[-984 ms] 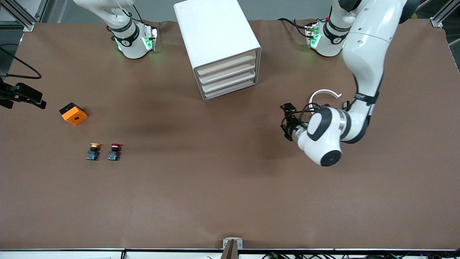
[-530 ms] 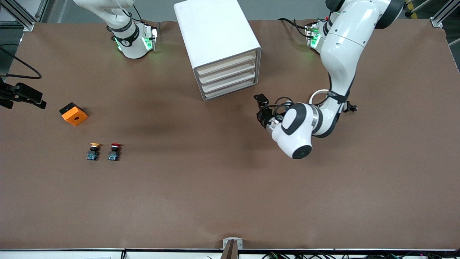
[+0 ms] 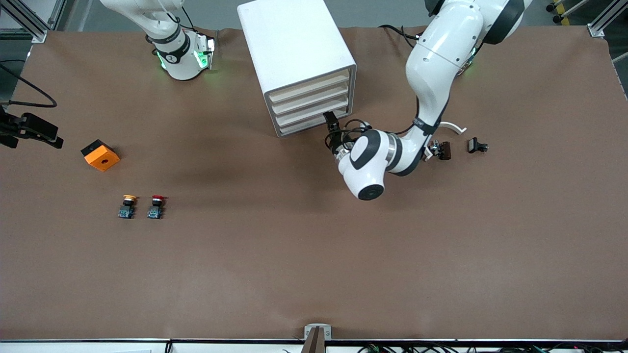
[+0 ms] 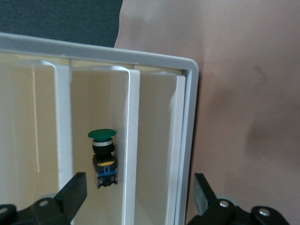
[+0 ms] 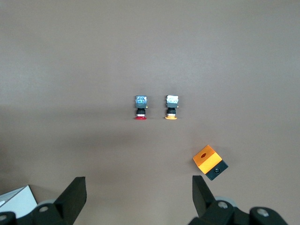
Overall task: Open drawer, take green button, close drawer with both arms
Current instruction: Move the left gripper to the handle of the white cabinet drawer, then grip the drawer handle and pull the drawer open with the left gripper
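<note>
The left gripper (image 3: 329, 128) sat in the middle of the front view, right at the front of the white drawer cabinet (image 3: 299, 59), with its fingers (image 4: 72, 192) spread apart so it could grab a drawer to pull. The green button (image 4: 103, 157) was inside a drawer, seen in the lower middle of the left wrist view. The right gripper (image 5: 138, 199) waited high over the table with fingers apart, looking down at the red button (image 5: 140, 108) and yellow button (image 5: 171, 107).

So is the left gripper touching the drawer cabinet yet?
Cannot tell. In the front view the left gripper overlaps the white drawer cabinet at its lowest drawer. The left wrist view shows open fingers close to the drawer fronts, contact unclear.
</note>
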Robot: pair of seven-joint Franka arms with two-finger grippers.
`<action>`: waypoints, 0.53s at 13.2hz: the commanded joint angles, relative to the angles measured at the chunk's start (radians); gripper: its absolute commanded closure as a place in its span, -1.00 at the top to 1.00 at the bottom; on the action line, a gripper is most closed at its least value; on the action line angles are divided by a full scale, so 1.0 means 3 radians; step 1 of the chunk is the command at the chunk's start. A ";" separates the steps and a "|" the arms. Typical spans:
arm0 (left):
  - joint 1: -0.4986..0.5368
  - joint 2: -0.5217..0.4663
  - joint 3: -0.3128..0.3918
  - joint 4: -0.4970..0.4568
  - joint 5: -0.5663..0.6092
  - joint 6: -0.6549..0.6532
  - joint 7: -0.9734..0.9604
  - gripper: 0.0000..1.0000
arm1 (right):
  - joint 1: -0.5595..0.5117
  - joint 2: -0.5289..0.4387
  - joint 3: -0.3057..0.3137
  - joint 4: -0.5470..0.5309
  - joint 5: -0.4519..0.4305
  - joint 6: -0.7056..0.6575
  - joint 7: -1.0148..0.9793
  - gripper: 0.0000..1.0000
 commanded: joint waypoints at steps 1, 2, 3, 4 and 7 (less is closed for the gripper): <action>-0.0118 0.0111 0.0020 0.0062 -0.0091 -0.0039 -0.0032 1.00 | 0.0017 0.0008 -0.0012 0.0046 -0.0001 -0.0010 -0.0028 1.00; -0.0199 0.0117 0.0025 0.0046 -0.0085 -0.0044 -0.0037 1.00 | 0.0017 0.0008 -0.0012 0.0046 -0.0001 -0.0015 -0.0028 1.00; -0.0236 0.0142 0.0025 0.0041 -0.0080 -0.0049 -0.0042 0.97 | 0.0017 0.0008 -0.0012 0.0046 -0.0006 -0.0015 -0.0028 1.00; -0.0246 0.0168 0.0025 0.0041 -0.0090 -0.0049 -0.0072 0.84 | 0.0017 0.0008 -0.0012 0.0046 -0.0006 -0.0015 -0.0028 1.00; -0.0343 0.0173 0.0025 0.0041 -0.0091 -0.0049 -0.0108 0.64 | 0.0017 0.0008 -0.0012 0.0046 -0.0006 -0.0015 -0.0028 1.00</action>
